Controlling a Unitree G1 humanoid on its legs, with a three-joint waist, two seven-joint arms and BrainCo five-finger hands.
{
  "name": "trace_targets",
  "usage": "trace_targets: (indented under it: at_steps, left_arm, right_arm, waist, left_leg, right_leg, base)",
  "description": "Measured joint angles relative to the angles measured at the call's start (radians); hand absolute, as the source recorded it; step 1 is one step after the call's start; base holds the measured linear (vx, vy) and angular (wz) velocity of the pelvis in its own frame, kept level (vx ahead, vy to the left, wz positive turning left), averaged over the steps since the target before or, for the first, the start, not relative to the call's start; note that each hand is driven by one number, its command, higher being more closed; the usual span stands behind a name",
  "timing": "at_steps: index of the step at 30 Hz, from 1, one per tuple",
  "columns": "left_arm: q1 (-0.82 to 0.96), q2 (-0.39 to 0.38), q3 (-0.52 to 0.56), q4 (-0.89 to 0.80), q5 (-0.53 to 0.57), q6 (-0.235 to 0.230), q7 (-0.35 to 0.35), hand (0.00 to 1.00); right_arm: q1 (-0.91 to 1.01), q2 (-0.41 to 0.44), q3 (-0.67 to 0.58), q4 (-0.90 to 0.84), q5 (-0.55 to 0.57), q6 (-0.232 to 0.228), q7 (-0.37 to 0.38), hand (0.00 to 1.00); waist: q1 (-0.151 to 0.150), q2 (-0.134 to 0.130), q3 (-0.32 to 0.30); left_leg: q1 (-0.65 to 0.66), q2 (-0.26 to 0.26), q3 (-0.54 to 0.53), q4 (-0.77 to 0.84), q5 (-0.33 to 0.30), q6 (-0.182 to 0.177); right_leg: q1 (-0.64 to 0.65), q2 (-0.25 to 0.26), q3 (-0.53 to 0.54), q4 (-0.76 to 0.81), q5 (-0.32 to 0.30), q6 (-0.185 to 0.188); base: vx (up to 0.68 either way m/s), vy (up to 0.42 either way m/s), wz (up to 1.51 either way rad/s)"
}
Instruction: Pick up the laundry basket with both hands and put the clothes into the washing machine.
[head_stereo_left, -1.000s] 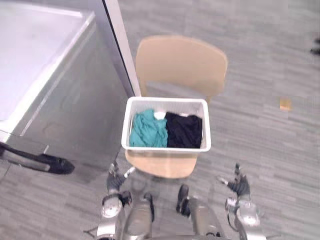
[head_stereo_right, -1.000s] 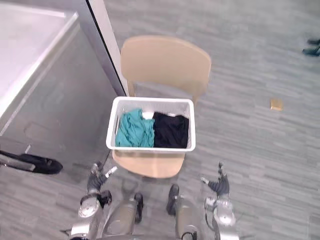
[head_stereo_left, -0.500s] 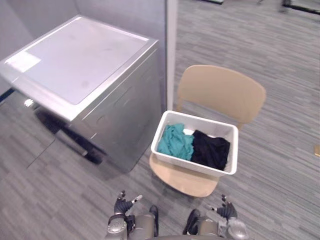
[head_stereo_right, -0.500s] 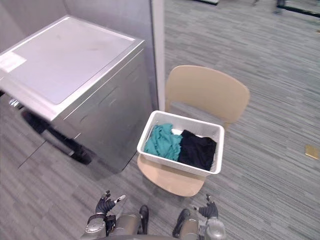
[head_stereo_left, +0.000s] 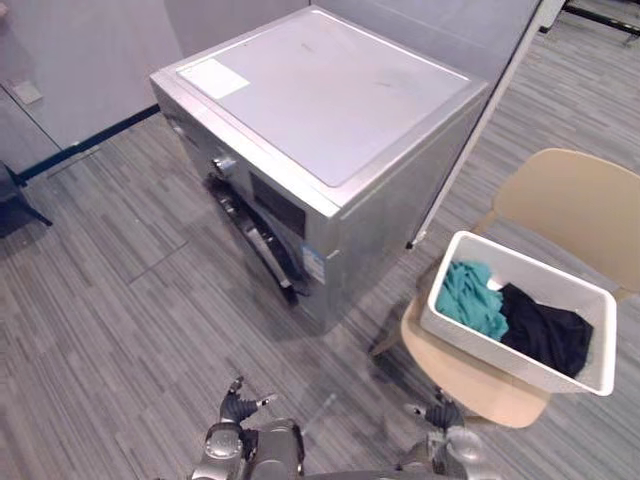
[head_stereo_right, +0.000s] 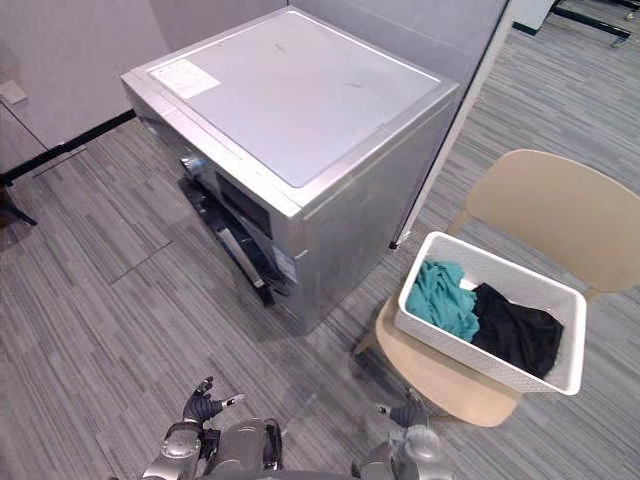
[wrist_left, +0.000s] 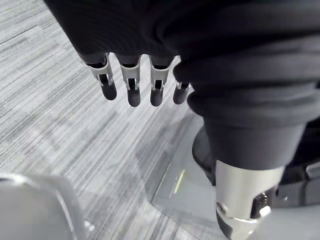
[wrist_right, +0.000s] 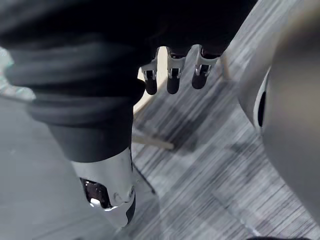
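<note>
The white laundry basket (head_stereo_left: 505, 358) sits on a tan chair (head_stereo_left: 570, 200) at the right, holding a teal garment (head_stereo_left: 468, 300) and a black garment (head_stereo_left: 545, 335). The silver washing machine (head_stereo_left: 330, 95) stands to its left, with its dark door (head_stereo_left: 255, 235) on the face turned toward the lower left. My left hand (head_stereo_left: 238, 408) and right hand (head_stereo_left: 440, 412) hang low near the bottom edge, well short of the basket. Both are open: the left fingers (wrist_left: 131, 85) and right fingers (wrist_right: 172, 77) hang relaxed over grey floor and hold nothing.
A white partition edge (head_stereo_left: 480, 130) runs between the machine and the chair. Grey striped floor (head_stereo_left: 110, 300) spreads wide in front of the machine's door. A dark object (head_stereo_left: 15, 195) sits at the far left edge.
The camera has swung, so the whole washing machine now shows and the basket sits at the right. Both hands stay low and empty; the basket has not moved on the chair.
</note>
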Motion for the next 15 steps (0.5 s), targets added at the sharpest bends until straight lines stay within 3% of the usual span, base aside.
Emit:
trace_targets:
  at_steps: [1, 3, 5, 9, 13, 15]
  left_arm:
    - [0.003, -0.003, -0.004, 0.002, 0.000, 0.000, -0.001, 0.00]
    - [-0.016, -0.021, -0.010, 0.006, 0.000, -0.002, -0.002, 0.00]
    - [-0.023, -0.037, -0.013, 0.005, 0.000, -0.008, -0.002, 0.00]
    - [-0.005, -0.066, -0.017, 0.006, 0.000, -0.007, -0.001, 0.00]
    - [-0.007, -0.080, -0.017, -0.003, 0.000, -0.008, 0.003, 0.00]
    - [-0.008, -0.083, -0.017, -0.016, -0.001, -0.015, 0.006, 0.00]
  right_arm:
    - [-0.014, -0.001, 0.027, -0.009, 0.007, -0.011, 0.000, 0.00]
    - [-0.027, -0.007, 0.071, -0.076, 0.012, -0.023, 0.001, 0.00]
    - [-0.060, -0.001, 0.118, -0.099, 0.014, -0.033, 0.001, 0.00]
    - [-0.137, 0.021, 0.223, -0.128, 0.008, -0.040, 0.002, 0.00]
    - [-0.230, 0.044, 0.259, -0.153, 0.004, -0.053, -0.003, 0.00]
    - [-0.315, 0.048, 0.258, -0.156, 0.004, -0.064, -0.020, 0.00]
  waist:
    - [-0.002, 0.002, 0.001]
    - [-0.017, 0.005, 0.006]
    - [-0.019, 0.012, 0.012]
    - [0.012, 0.018, 0.019]
    - [0.035, 0.025, 0.031]
    - [0.043, 0.043, 0.062]
  left_leg:
    - [0.013, -0.011, -0.011, -0.020, 0.010, 0.003]
    - [0.007, -0.044, -0.085, -0.025, 0.025, 0.003]
    - [-0.021, -0.064, -0.129, -0.040, 0.057, -0.014]
    - [-0.005, -0.063, -0.189, -0.136, 0.121, -0.039]
    - [-0.012, -0.061, -0.224, -0.200, 0.176, -0.052]
    - [-0.020, -0.061, -0.229, -0.202, 0.186, -0.045]
  right_leg:
    - [-0.002, 0.052, 0.024, -0.034, -0.021, 0.002]
    - [0.016, 0.094, 0.030, -0.114, -0.021, -0.008]
    - [0.018, 0.082, 0.011, -0.123, -0.018, -0.005]
    - [0.073, 0.090, -0.060, -0.218, 0.008, -0.016]
    - [0.088, 0.104, -0.077, -0.293, 0.045, -0.021]
    - [0.102, 0.108, -0.092, -0.320, 0.062, -0.018]
  base:
    - [0.13, 0.058, 0.51]
    - [0.15, 0.022, 0.94]
    - [0.11, -0.008, 0.81]
    - [0.08, -0.072, 0.53]
    - [0.03, -0.066, 0.36]
    - [-0.02, -0.009, 0.25]
